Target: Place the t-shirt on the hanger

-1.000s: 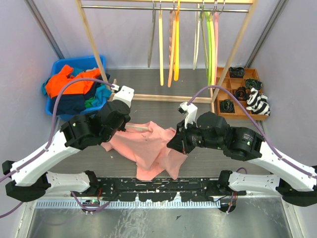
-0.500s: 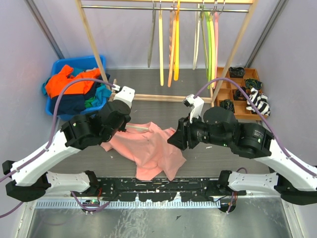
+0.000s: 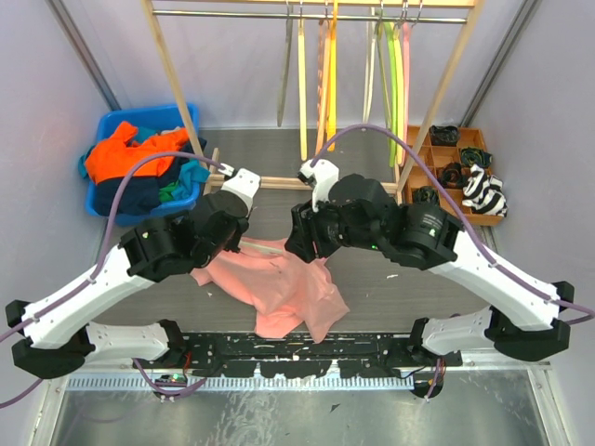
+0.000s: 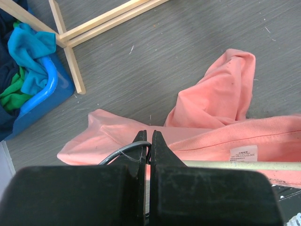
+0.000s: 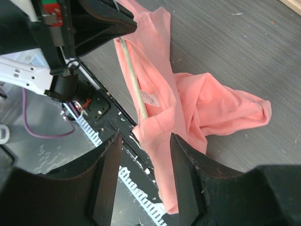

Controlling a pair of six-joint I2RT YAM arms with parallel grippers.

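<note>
1. At the far left, a blue plastic bin (image 3: 139, 116) heaped with a bright orange garment (image 3: 125, 158) and darker clothes stands well apart from the work. It blocks nothing.
2. The left tool (image 4: 149, 141) has its jaws pressed together on the slim wire hook of the thin cream-white triangular hanger (image 4: 221, 164), whose bar runs off to the right, well above the grey surface (image 3: 390, 279). A pinch on wire that thin could let the hanger swivel or droop if anything tugs it.
3. The salmon-pink cotton t-shirt (image 3: 288, 288) hangs crumpled between the two arms. Its labelled collar band lies along the hanger's bar, which seems to enter the neck opening (its far end is hidden in cloth). With only that much seated, the shirt could slide off if the hanger is lifted or tilted.
4. The right tool (image 5: 146, 139) hovers above the shirt, jaws roughly half apart and holding nothing. A grab here might bunch several layers and drag the collar off the bar.
5. Behind both arms, the pale wooden rack's base rail (image 4: 106, 24) lies close, so a high lift risks knocking it or the coloured hangers (image 3: 330, 84) above.
6. At the far right, a wooden compartment tray (image 3: 471, 132) of rolled socks stands clear of the work.
</note>
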